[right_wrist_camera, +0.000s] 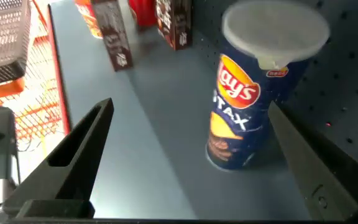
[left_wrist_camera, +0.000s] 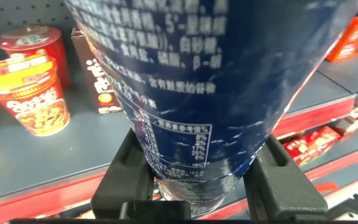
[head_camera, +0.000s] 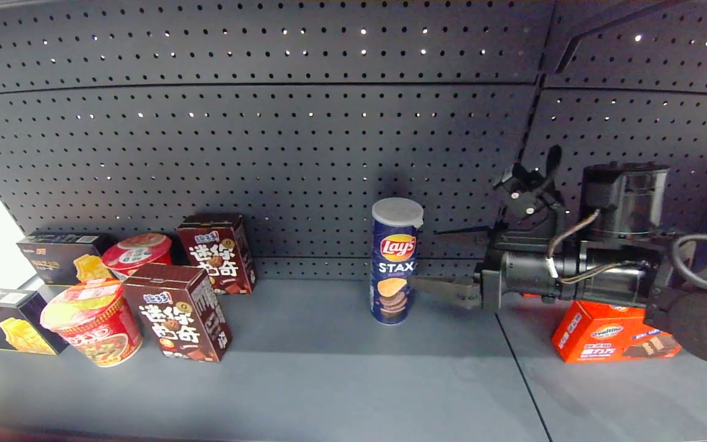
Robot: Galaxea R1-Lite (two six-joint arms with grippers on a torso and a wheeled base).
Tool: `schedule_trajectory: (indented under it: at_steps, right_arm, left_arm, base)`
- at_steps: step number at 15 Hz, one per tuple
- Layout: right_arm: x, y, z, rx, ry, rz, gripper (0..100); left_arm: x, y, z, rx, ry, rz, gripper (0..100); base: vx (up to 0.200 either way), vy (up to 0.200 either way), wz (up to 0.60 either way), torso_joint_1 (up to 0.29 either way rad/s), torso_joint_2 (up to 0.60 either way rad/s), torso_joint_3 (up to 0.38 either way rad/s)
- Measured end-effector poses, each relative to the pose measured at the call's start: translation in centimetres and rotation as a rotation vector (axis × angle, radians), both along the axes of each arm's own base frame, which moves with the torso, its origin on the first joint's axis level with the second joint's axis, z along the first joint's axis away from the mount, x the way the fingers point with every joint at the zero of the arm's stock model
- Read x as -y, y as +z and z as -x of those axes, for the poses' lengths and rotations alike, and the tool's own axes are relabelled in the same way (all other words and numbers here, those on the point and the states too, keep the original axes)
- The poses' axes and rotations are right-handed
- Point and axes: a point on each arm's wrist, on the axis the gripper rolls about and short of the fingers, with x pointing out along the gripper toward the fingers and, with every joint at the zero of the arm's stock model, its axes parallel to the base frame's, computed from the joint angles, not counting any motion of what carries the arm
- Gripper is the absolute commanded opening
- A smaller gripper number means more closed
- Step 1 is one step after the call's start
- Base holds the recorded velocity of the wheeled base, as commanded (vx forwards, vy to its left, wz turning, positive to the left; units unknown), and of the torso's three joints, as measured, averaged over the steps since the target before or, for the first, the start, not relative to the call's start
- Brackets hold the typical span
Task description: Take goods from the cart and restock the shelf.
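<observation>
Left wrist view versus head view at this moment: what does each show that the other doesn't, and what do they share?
Left wrist only: the left gripper shut on a dark blue can, and red packets below the shelf. Head only: a chip can standing upright on the shelf, the right gripper open beside it, and two black boxes. Both: red noodle cups, a brown box, an orange box.

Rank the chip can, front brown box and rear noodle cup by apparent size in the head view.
1. Front brown box and chip can, too alike to rank.
2. Rear noodle cup, smallest, partly hidden.
</observation>
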Motion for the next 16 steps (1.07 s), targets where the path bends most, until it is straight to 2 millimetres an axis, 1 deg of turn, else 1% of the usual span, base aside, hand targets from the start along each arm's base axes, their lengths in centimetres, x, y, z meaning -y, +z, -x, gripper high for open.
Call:
schedule_trajectory:
  at_steps: [2,5,8,16]
  right_arm:
    - [0.0,-1.0,-1.8,-0.001,-0.013,0.002,100]
    - [0.2,-2.3,-3.2,-0.031,-0.031,0.016,100]
    - [0.5,-3.3,-4.5,-0.029,0.016,-0.003,100]
    - [-1.3,-7.0,-7.9,-0.046,0.118,-0.021,100]
  left_arm:
    - [0.0,0.0,0.0,0.002,-0.011,0.001,0]
    - [0.0,-0.2,0.0,-0.008,-0.016,0.0,0]
    - [0.0,-0.4,-0.1,-0.013,-0.017,-0.001,0]
    - [0.0,-0.2,0.0,-0.007,-0.016,0.0,0]
  base:
    - [0.0,0.0,0.0,0.0,0.0,0.0]
    - [0.0,0.0,0.0,0.0,0.0,0.0]
    - [0.0,0.0,0.0,0.0,0.0,0.0]
    - [0.0,0.0,0.0,0.0,0.0,0.0]
